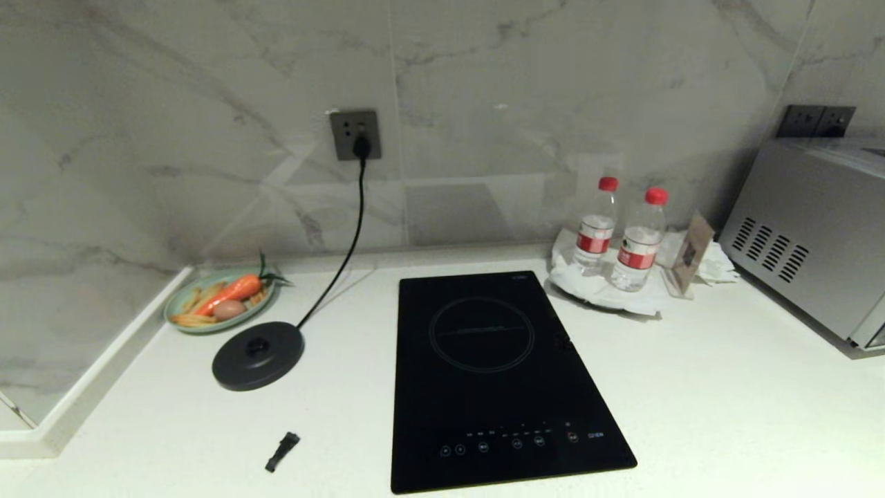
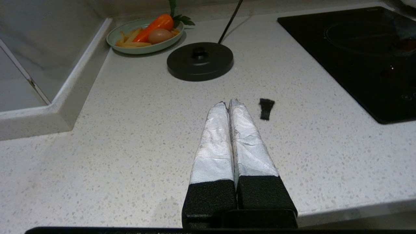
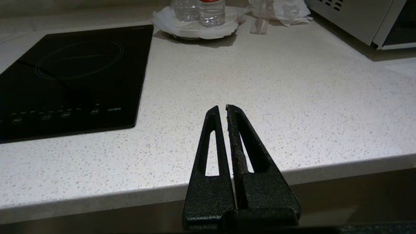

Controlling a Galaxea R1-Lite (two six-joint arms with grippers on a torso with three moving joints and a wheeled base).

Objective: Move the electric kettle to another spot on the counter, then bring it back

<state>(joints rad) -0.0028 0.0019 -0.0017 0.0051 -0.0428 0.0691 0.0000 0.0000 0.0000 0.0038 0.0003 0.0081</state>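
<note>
Kettle is in none of the views; its flat round black base disc sits bare on the speckled white stone counter. Foil-wrapped left gripper and black right gripper hover over the counter's front edge, fingers pressed together, empty.

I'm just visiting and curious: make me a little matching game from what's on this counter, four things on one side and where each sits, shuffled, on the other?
Things:
1. round black base disc
2. green plate of food
3. two water bottles
4. small black clip

Places:
A. back left corner of the counter
B. right of the black hob, near the wall
C. near the front edge, left of the hob
D. corded to the wall socket, in front of the plate

Pairs: 1-D, 2-A, 3-B, 4-C
</note>
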